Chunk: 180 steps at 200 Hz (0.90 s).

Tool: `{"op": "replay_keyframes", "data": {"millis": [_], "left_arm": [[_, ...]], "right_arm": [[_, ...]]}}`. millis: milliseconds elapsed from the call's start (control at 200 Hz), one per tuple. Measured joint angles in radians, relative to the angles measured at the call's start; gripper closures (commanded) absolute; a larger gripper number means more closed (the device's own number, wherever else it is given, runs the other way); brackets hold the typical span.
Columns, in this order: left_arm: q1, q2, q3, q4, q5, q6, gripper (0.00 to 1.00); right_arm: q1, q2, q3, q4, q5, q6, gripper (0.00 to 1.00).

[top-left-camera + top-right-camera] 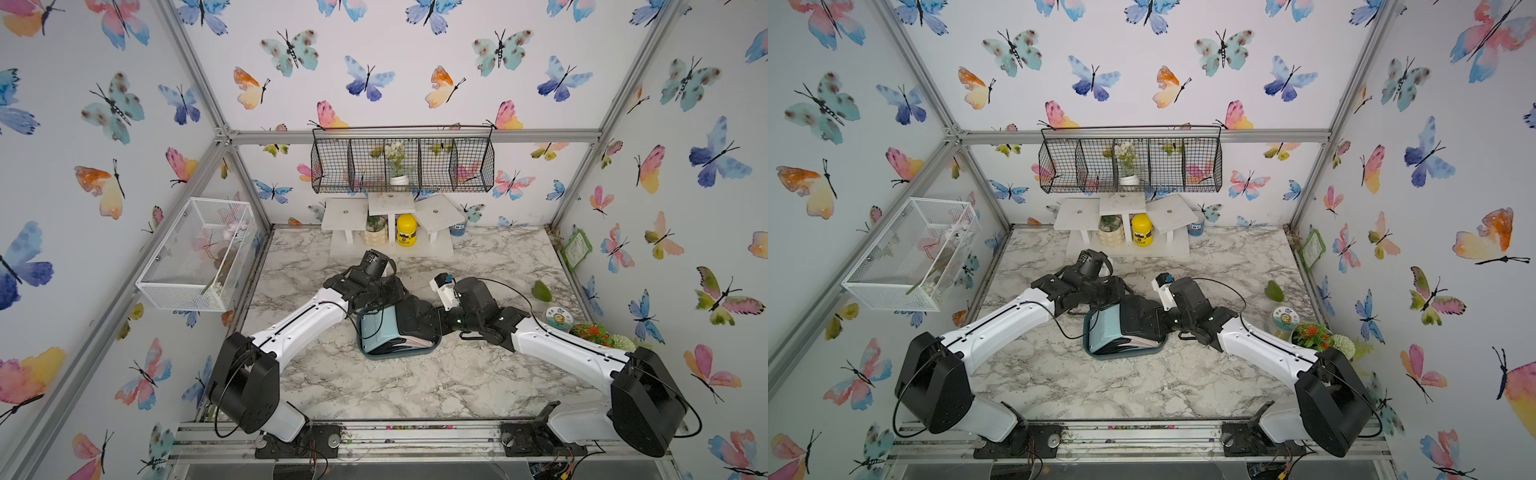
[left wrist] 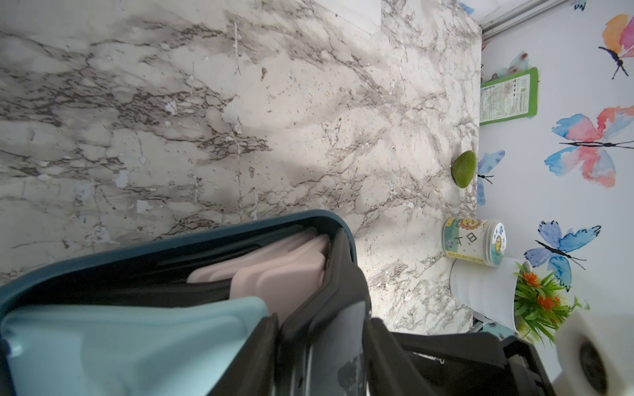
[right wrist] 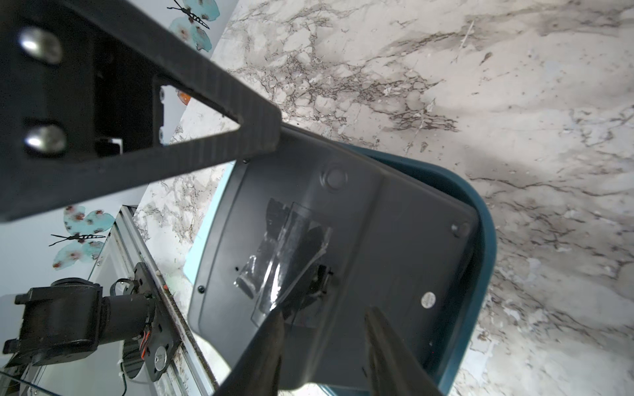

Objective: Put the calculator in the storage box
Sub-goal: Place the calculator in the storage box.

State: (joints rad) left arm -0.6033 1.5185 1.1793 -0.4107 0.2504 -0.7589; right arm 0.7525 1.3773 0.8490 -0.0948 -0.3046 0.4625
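Calculator (image 1: 376, 328): flat slab, matte black back with clear tape patch, propped tilted in storage box (image 1: 398, 354), a glossy teal tub with rounded corners. Right jaws spread just before black back, nothing pinched. Left jaws' grip cannot be told.

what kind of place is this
Probably a robot test cell dressed as a home corner, not a real room: an aluminium frame holds butterfly wallpaper panels, the marble-look tabletop fills the floor, and left arm and right arm are mounted on a front rail.
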Motion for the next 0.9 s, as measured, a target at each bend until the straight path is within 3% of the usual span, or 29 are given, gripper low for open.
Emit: {"op": "replay_keyframes", "data": {"millis": [365,485,716,761,901], "left_arm": [[0.004,0.012,0.019,-0.002,0.002,0.026,0.40],[0.004,-0.002,0.018,-0.008,-0.001,0.031,0.31],[0.004,-0.146,0.015,-0.019,-0.045,0.060,0.11],[0.004,-0.180,0.012,-0.019,-0.054,0.060,0.01],[0.003,-0.309,-0.031,-0.019,-0.090,0.071,0.01]], "right_arm": [[0.015,0.000,0.019,-0.051,0.051,0.002,0.56],[0.015,-0.004,0.028,-0.066,0.085,0.005,0.54],[0.015,-0.060,0.028,-0.107,0.109,-0.002,0.37],[0.015,-0.080,0.028,-0.112,0.111,-0.004,0.33],[0.015,-0.151,0.028,-0.122,0.119,-0.011,0.22]]}}
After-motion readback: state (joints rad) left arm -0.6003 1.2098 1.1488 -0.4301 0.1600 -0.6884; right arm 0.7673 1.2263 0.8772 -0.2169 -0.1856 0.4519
